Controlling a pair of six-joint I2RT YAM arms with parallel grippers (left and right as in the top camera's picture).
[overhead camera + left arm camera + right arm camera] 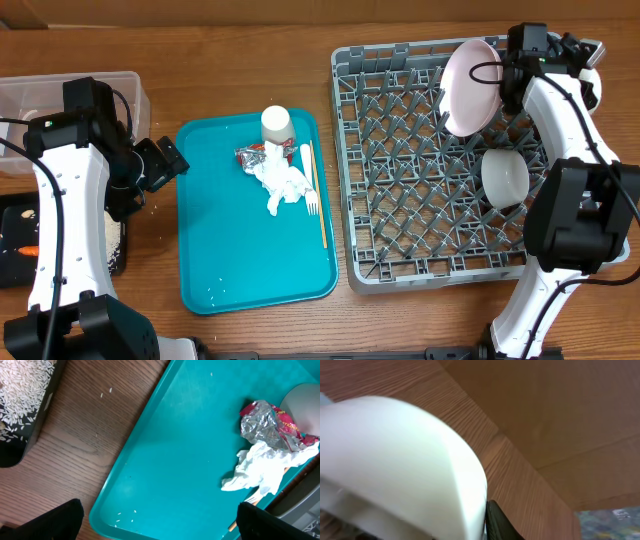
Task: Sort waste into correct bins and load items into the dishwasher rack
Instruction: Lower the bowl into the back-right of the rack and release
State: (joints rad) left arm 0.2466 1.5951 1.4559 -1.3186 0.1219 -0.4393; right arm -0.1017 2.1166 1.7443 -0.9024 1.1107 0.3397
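Note:
My right gripper [505,75] is shut on a white dish and holds it tilted on edge over the far side of the grey dishwasher rack [390,270]. In the right wrist view the dish [395,460] fills the left, against one dark finger [495,522]. A white bowl [505,177] lies in the rack. My left gripper [165,160] is open and empty at the teal tray's left edge, its fingers [160,527] spread wide. On the tray lie the red-and-silver wrapper [265,422], the white napkin [262,470], a white cup [276,122], a white fork [310,195] and a wooden stick [320,200].
The clear tub [125,85] stands at the far left. The black tray [25,395] holds beige grain scraps, with an orange carrot [28,250] in it. A few grains lie on the teal tray [230,270] near its front corner and on the table.

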